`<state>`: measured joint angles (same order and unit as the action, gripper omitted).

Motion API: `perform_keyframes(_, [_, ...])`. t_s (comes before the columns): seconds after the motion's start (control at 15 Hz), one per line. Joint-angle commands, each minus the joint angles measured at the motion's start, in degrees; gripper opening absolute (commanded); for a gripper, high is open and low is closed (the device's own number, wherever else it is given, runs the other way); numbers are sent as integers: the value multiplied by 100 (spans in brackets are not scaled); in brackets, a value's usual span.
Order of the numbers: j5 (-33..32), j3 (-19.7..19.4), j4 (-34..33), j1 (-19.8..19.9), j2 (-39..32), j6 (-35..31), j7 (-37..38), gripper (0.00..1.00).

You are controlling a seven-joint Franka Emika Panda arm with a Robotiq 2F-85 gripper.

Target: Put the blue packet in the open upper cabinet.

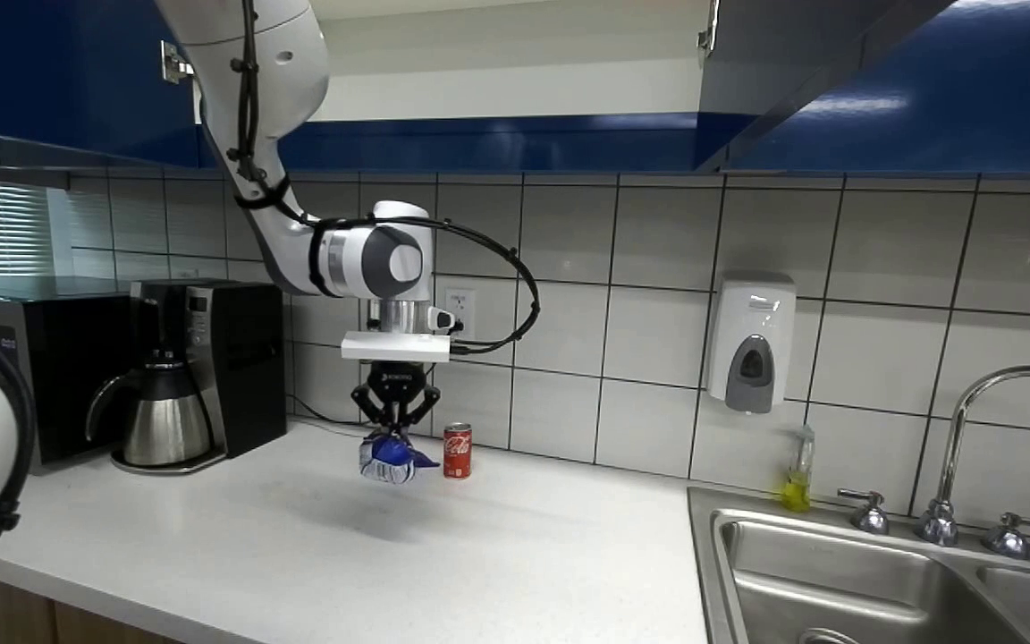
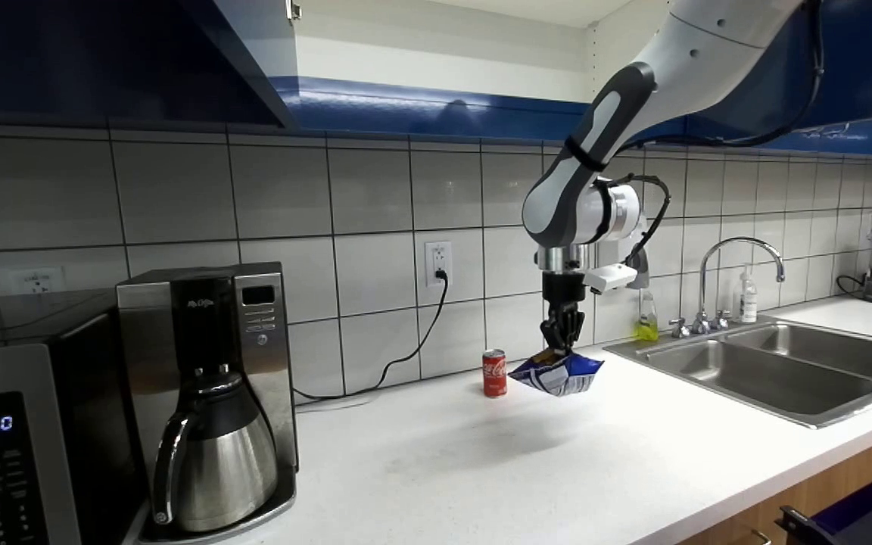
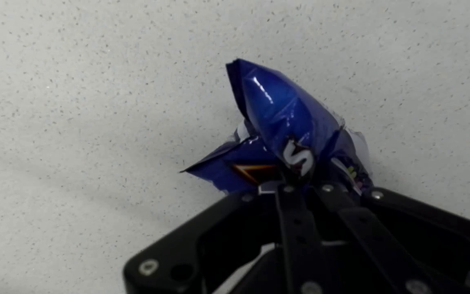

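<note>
While a boxy black microwave (image 1: 86,385) stands on the left of the white countertop (image 1: 524,555) in an exterior view, a black coffee maker (image 1: 251,367) with a brushed-steel carafe (image 1: 166,434) sits just beside it. Next, I have my black gripper (image 1: 394,430) pointing down, fingers clamped on the crinkly blue packet (image 1: 394,458) with white markings, which I hold in the air over the countertop, below the open upper cabinet (image 1: 497,143) with its glossy dark blue trim and pale interior. To the right, a small red cylindrical can (image 1: 457,450) stands upright, a white dispenser (image 1: 765,313) hangs on the tiled wall (image 1: 569,331), and a stainless-steel sink (image 1: 713,563) is set into the countertop.
</note>
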<state>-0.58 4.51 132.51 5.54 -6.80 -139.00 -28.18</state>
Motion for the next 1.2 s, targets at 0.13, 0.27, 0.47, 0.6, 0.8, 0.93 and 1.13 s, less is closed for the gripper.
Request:
perform_keyframes(0.13, [373,-77,672,-305,1104,593,-142,1])
perform_keyframes(0.27, [449,-107,832,-437,1432,811,-95,1])
perform_keyframes(0.47, [465,-175,1030,-629,1920,1174,-48,1])
perform_keyframes(0.6, [453,-223,1164,-752,2247,1425,-7,1])
perform_keyframes(0.8, [469,-282,1355,-933,2712,1826,77,1])
perform_keyframes(0.93, [507,-308,1479,-1054,3015,2091,140,1])
perform_keyframes(1.13, [572,-322,1613,-1222,3431,2455,255,1])
